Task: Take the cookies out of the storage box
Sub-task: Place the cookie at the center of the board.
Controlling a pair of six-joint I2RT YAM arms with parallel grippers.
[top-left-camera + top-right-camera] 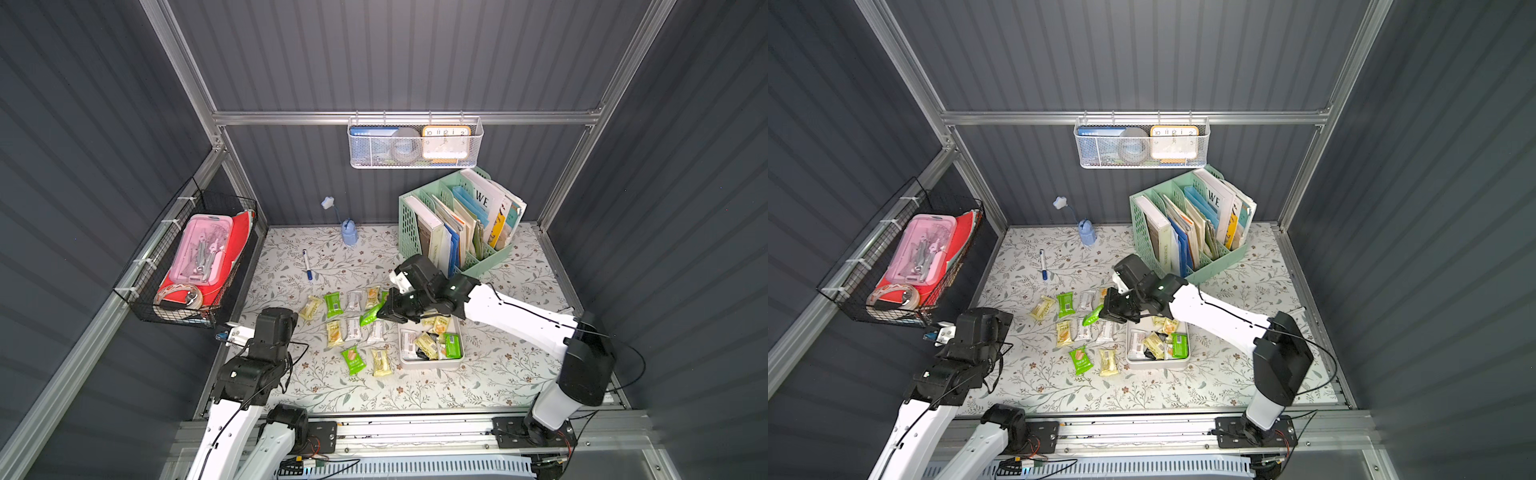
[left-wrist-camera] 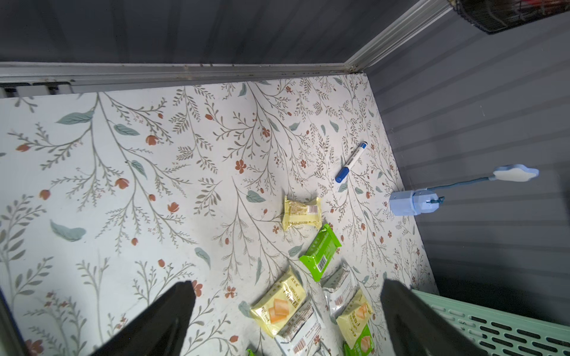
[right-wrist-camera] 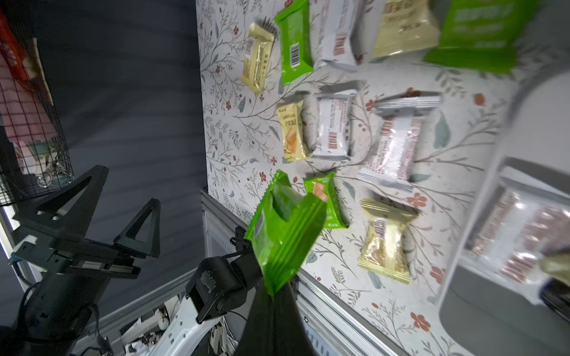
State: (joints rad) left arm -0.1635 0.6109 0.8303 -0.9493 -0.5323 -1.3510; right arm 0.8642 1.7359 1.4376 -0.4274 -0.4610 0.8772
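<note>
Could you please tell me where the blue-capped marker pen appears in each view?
Both top views: marker pen lies on the table, behind the laid-out packets, toward the left arm's side.
Left wrist: pen on table beyond the packets, near the wall.
Right wrist: not in it.
Shared landmark: green barcode packet, in all views.

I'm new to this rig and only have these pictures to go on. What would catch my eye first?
First, the right hand, shut on a bright green cookie packet and holding it up just beside the white storage box. Next, the cookies laid out in loose rows on the floral table next to that box, which still holds several more.
</note>
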